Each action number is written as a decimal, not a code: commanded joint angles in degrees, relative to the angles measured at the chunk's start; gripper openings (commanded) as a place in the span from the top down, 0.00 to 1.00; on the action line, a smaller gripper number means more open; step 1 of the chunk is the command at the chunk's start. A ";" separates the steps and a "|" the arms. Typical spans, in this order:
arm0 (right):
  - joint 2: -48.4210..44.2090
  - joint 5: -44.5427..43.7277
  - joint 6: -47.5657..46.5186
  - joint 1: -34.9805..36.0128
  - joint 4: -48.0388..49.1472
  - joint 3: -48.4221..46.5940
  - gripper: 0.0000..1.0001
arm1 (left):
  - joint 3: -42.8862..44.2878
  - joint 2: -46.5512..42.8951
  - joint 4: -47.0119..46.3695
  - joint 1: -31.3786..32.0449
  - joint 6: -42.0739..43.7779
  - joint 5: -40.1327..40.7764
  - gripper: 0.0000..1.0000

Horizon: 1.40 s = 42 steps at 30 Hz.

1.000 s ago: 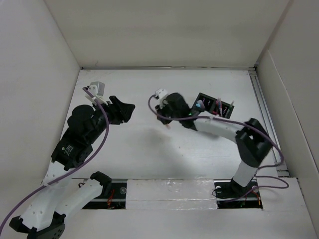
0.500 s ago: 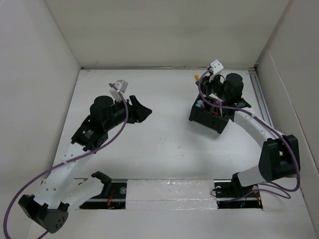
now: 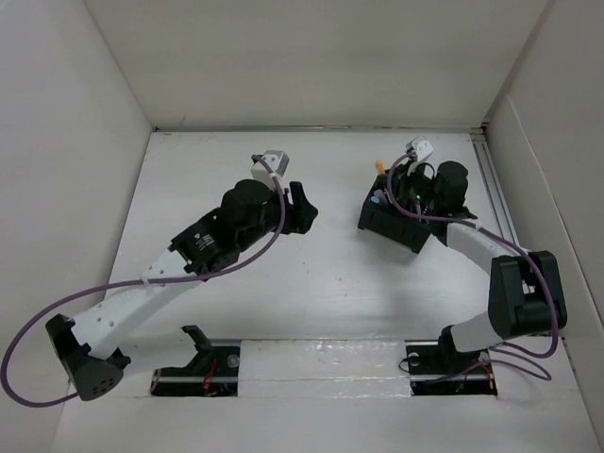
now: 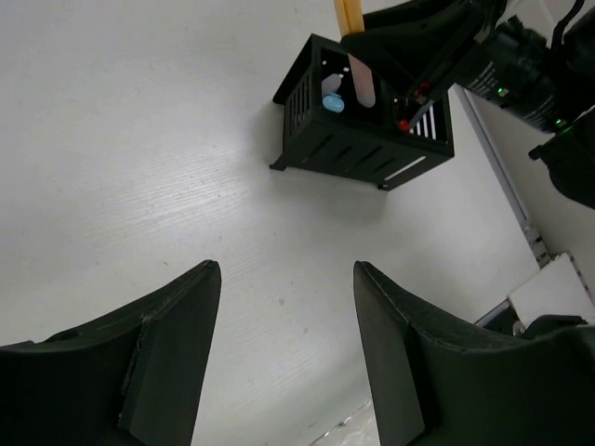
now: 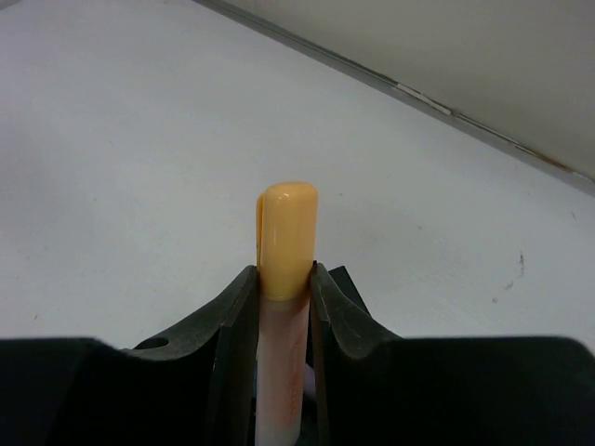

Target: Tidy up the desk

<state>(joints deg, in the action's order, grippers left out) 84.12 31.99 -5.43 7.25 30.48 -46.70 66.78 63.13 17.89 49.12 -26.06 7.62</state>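
The desk (image 3: 311, 283) is a white tabletop walled by white panels. A black two-compartment organizer (image 3: 392, 226) stands at its back right; it also shows in the left wrist view (image 4: 358, 139). My right gripper (image 3: 387, 184) is over the organizer, shut on a pale marker with an orange cap (image 5: 286, 237), held upright with the cap (image 3: 379, 168) sticking up. The marker (image 4: 361, 79) reaches down into the organizer. A blue-tipped item (image 4: 333, 103) and a red-tipped item (image 4: 403, 124) stand inside. My left gripper (image 4: 284, 274) is open and empty over the desk's middle (image 3: 304, 206).
A metal rail (image 3: 495, 198) runs along the desk's right edge. White wall panels close the left, back and right sides. The arm bases and a taped strip (image 3: 321, 363) sit at the near edge. The right arm's elbow (image 3: 524, 288) hangs over the right side.
My right gripper carried the marker from the desk's middle to the organizer, raising it on the way. My left arm swung right, from the left side toward the middle.
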 commanded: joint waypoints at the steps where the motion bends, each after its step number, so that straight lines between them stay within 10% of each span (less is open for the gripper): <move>1: -0.44 2.03 1.30 -0.39 7.23 0.55 0.86 | -1.48 -3.45 -2.86 0.01 -2.41 2.93 0.45; 7: -4.22 -0.78 -0.10 -0.39 4.68 2.31 0.47 | -3.94 -5.56 -2.07 0.01 -4.52 3.89 0.42; 15: -12.82 -0.79 -2.21 -1.53 -1.29 1.62 0.38 | -2.98 -5.92 -2.16 -2.27 -6.10 2.32 0.36; 18: -18.27 1.23 -3.44 -1.01 -6.39 -0.58 0.49 | -1.84 -6.44 -2.69 -2.28 -5.75 2.49 0.31; 22: -27.06 0.45 -6.78 3.73 -18.83 -3.74 1.00 | 1.68 -6.62 -1.02 -2.28 -5.14 4.51 0.28; 28: -41.03 -11.23 -10.83 18.29 -36.42 -8.76 1.00 | 5.55 -8.81 1.36 -2.81 -6.54 9.34 0.20; 35: -52.38 -25.91 -10.91 27.64 -49.28 -12.71 0.28 | 10.20 -13.12 3.20 -2.81 -8.83 16.45 0.08; 42: -54.15 -28.91 -12.06 28.26 -52.02 -14.47 0.15 | 12.23 -15.76 3.20 -2.81 -7.69 18.75 0.01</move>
<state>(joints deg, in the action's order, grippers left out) 29.32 6.33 -16.73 34.98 -18.09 -59.66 77.23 48.03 21.28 46.59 -33.89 23.90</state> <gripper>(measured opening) 0.843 0.987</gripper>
